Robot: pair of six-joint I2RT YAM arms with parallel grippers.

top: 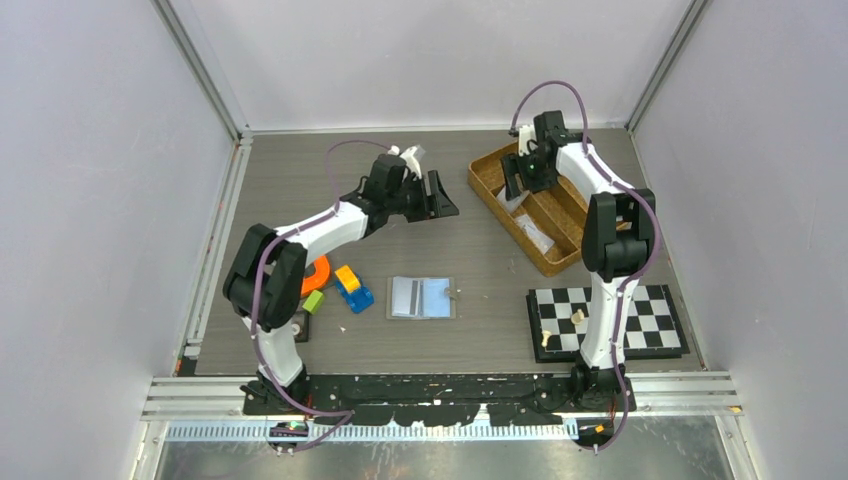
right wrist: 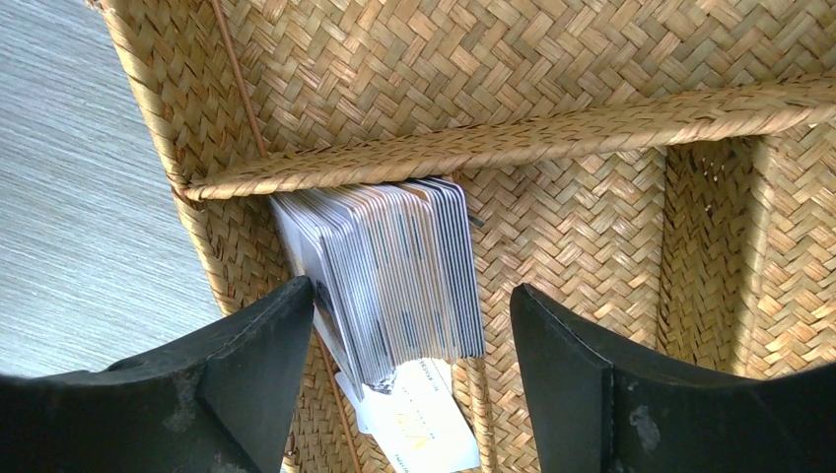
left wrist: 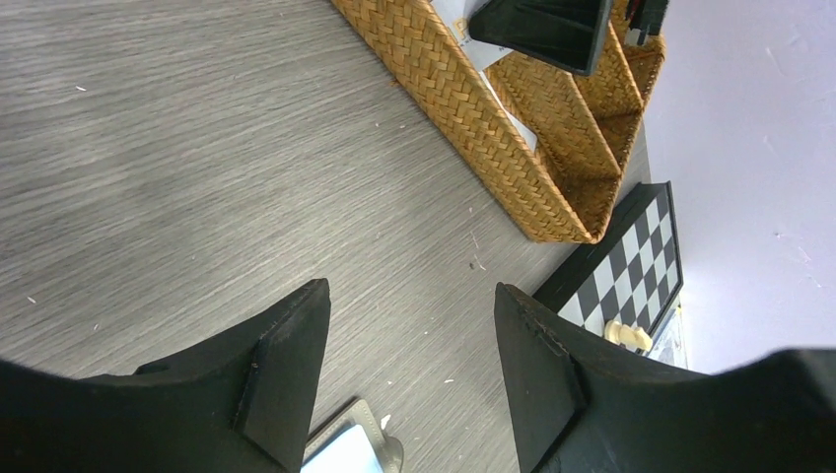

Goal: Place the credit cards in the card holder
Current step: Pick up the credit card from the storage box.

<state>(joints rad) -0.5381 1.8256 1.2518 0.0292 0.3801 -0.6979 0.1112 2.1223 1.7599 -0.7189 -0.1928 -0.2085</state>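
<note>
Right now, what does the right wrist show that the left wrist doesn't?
Only right wrist: thin pale credit cards stacked on edge against a divider of the brown woven basket, between the jaws of the open right gripper.
Only left wrist: the black-and-white chequered board with a pale chess piece, and a corner of the blue-lined card holder.
Both: the basket and the grey wood-grain table.

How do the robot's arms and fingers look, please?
The left arm and right arm have white links, black joints and a purple cable looping along each. The fingers are matte black and wedge-shaped.
</note>
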